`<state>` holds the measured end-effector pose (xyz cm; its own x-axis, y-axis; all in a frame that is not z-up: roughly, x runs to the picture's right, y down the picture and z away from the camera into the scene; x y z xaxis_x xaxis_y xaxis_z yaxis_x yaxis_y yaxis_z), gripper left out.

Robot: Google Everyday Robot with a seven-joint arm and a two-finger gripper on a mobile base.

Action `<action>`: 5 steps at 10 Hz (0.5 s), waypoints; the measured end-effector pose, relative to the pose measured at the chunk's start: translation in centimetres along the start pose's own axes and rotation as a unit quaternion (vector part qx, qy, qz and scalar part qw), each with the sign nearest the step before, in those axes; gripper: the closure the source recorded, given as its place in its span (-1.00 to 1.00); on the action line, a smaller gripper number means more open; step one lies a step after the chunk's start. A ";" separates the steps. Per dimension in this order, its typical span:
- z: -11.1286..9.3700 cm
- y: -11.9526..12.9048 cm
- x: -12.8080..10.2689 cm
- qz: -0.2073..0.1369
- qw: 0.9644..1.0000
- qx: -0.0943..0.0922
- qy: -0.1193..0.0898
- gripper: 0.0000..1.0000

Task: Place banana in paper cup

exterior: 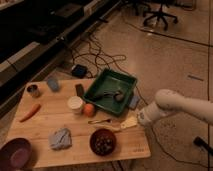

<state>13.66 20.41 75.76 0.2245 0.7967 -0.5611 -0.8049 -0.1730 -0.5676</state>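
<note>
- My tool (136, 120) hangs low at the right edge of the wooden bench (60, 122), jaws spread apart and gripping nothing.
- The slim pale-yellow banana (122, 125) lies flat on the bench just beside my tool; I cannot tell whether they touch.
- The short white paper cup (75, 104) stands upright towards the bench's middle, well apart from the banana.
- A round orange fruit (89, 109) sits just beside the cup.
- A green plastic tray (111, 90) lies behind them.

The gripper (137, 121) by the banana (127, 123) at the table's (50, 117) edge is largely in view.
</note>
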 end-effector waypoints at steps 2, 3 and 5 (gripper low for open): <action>0.4 0.4 -0.5 -0.015 1.000 -0.024 -0.008 -0.60; 0.6 0.6 -0.6 -0.021 0.999 -0.043 -0.012 -0.60; 1.6 1.2 -1.4 -0.033 0.995 -0.090 -0.019 -0.60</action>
<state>11.55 20.04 76.81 0.2498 0.8311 -0.4968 -0.6765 -0.2173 -0.7036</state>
